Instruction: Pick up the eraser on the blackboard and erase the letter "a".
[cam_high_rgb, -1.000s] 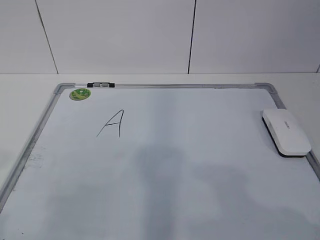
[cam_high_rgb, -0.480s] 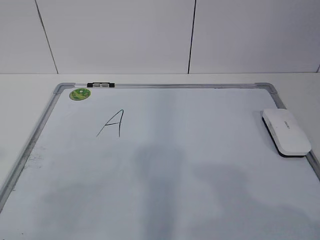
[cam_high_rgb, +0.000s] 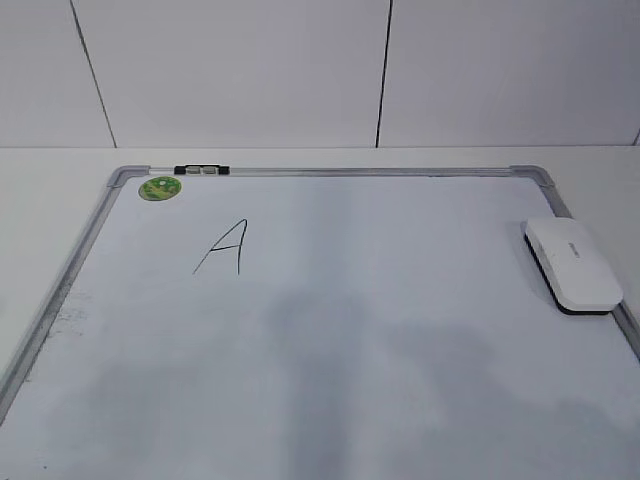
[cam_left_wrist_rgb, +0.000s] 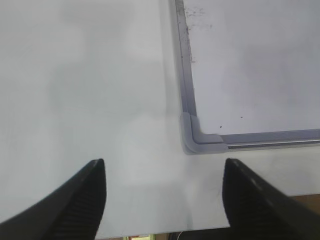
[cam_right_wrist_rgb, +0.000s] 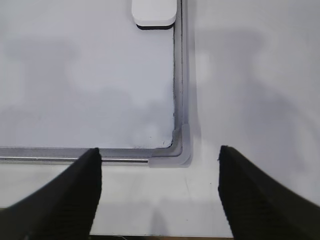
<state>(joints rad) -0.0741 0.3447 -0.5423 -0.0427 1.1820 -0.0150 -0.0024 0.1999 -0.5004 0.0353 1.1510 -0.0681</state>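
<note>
The blackboard (cam_high_rgb: 330, 172), white with a grey frame, lies flat on the table. The white eraser (cam_high_rgb: 572, 265) rests on it at the right edge and also shows at the top of the right wrist view (cam_right_wrist_rgb: 154, 14). No small cursive letter "a" shows; only a tall angular capital "A" (cam_high_rgb: 225, 247) is written at upper left. My left gripper (cam_left_wrist_rgb: 164, 200) is open and empty over the table just off the board's near left corner (cam_left_wrist_rgb: 192, 135). My right gripper (cam_right_wrist_rgb: 159, 195) is open and empty near the near right corner (cam_right_wrist_rgb: 175, 150). Neither gripper shows in the exterior view.
A round green sticker (cam_high_rgb: 160, 188) sits in the board's far left corner, beside a small black clip (cam_high_rgb: 201, 170) on the top frame. Faint marker smudges mark the left edge (cam_left_wrist_rgb: 192, 20). A white panelled wall (cam_high_rgb: 380, 70) stands behind the table.
</note>
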